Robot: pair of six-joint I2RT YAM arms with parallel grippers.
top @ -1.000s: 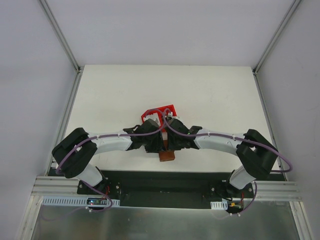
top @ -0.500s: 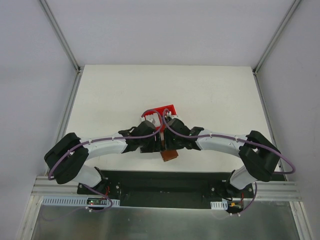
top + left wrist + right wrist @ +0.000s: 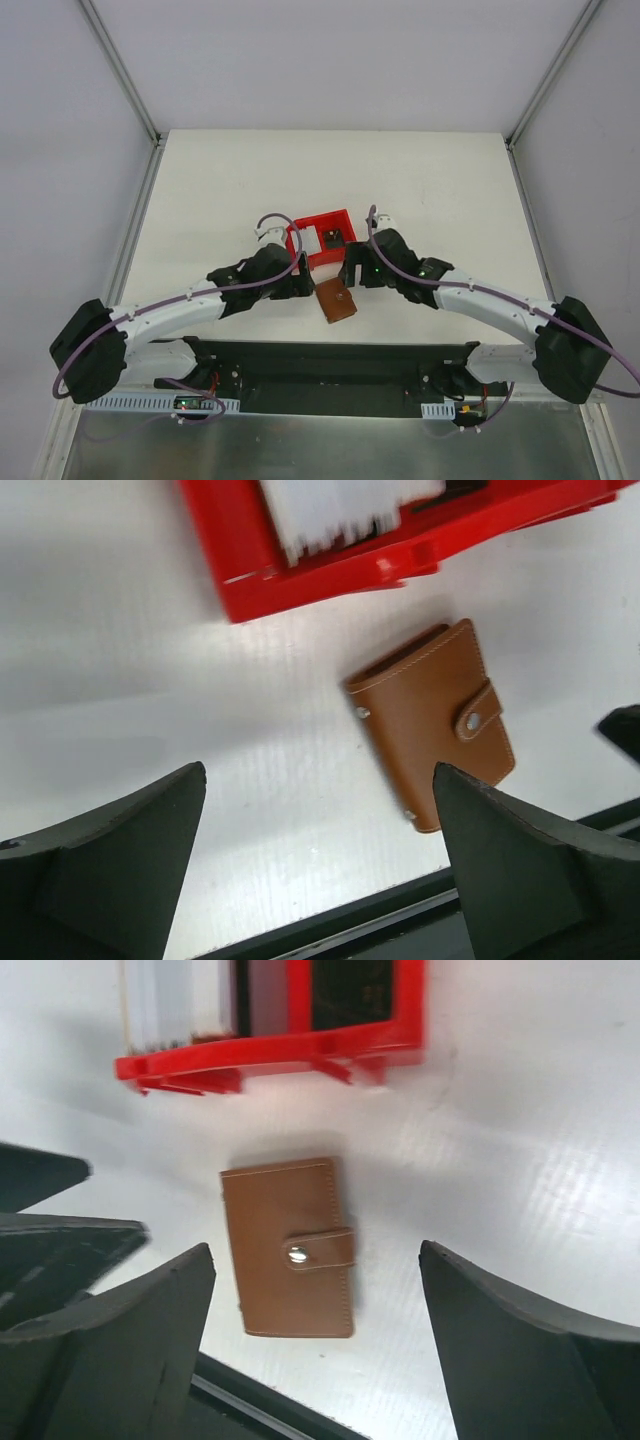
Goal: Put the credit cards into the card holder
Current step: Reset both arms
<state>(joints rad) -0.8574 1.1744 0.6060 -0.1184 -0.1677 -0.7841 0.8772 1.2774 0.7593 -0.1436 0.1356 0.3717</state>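
The brown card holder lies flat and closed on the white table near its front edge, its clasp strap snapped. It also shows in the left wrist view and the right wrist view. Whitish credit cards stand in the red bin, seen too from the left wrist and the right wrist. My left gripper is open and empty, left of the holder. My right gripper is open and empty, above the holder without touching it.
The red bin stands just behind the holder. The table's dark front rail runs right below the holder. White table stretches behind and to both sides.
Both arms have risen and moved a little apart at the holder. Both grippers have opened wide. The holder and the red bin now lie uncovered.
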